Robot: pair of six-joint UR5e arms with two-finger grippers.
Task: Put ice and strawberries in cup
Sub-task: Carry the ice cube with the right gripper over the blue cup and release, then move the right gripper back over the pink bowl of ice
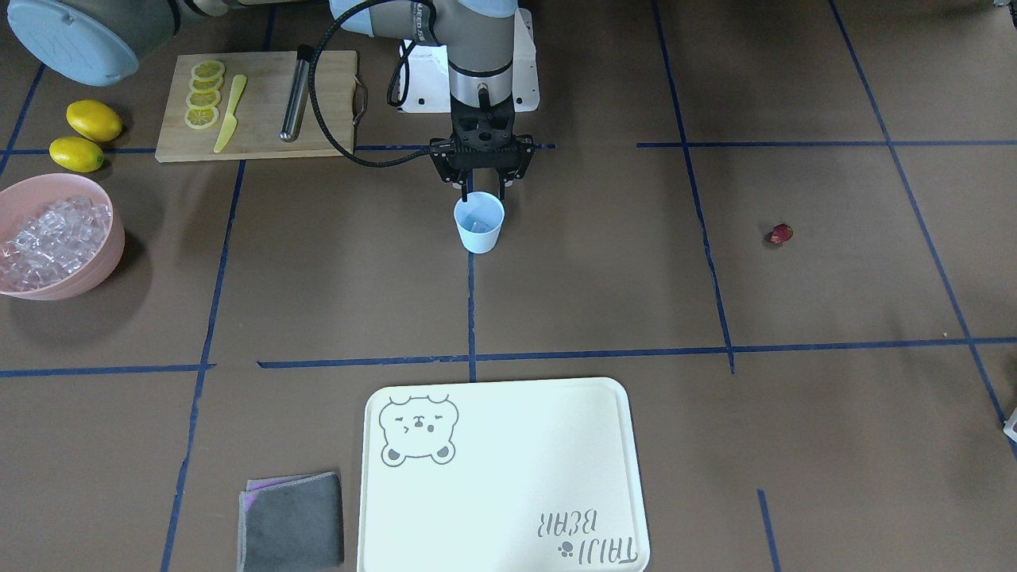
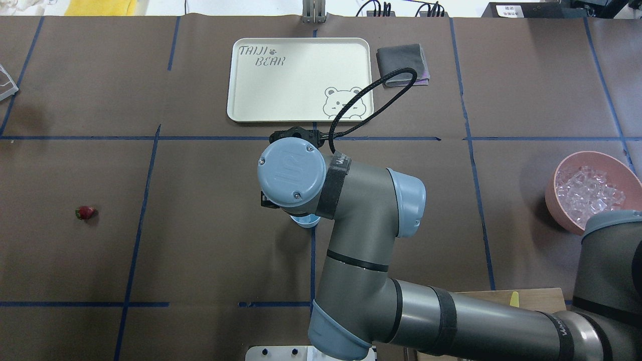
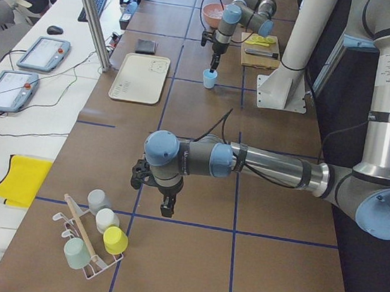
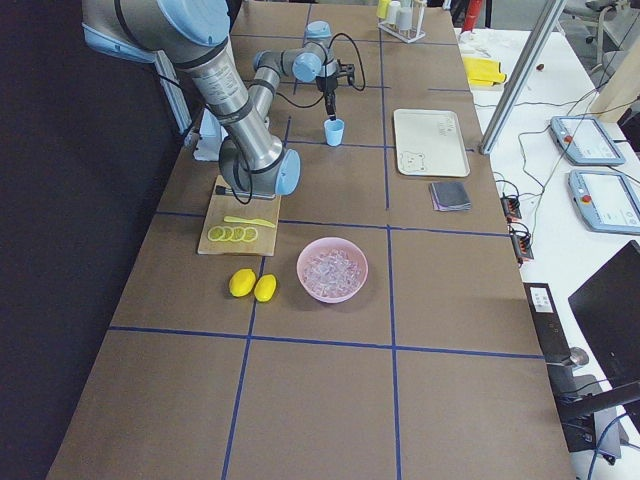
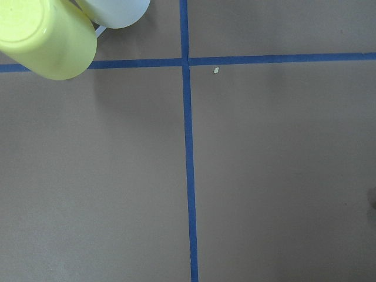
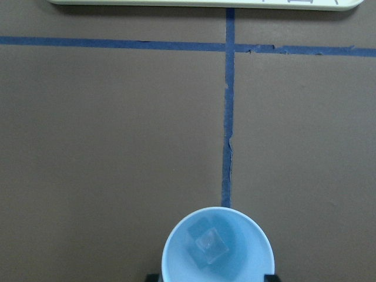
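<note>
The light-blue cup stands mid-table on a blue tape line. One clear ice cube lies inside it. My right gripper hangs just above the cup's rim, open and empty, with a finger on each side. More ice fills the pink bowl. The strawberry lies alone on the table, far from both grippers; it also shows in the overhead view. My left gripper shows only in the exterior left view, near a cup rack; it is open.
A cream tray and a grey cloth lie beyond the cup. A cutting board holds lemon slices, a yellow knife and a metal tool. Two lemons lie next to the bowl. A rack of cups stands near my left gripper.
</note>
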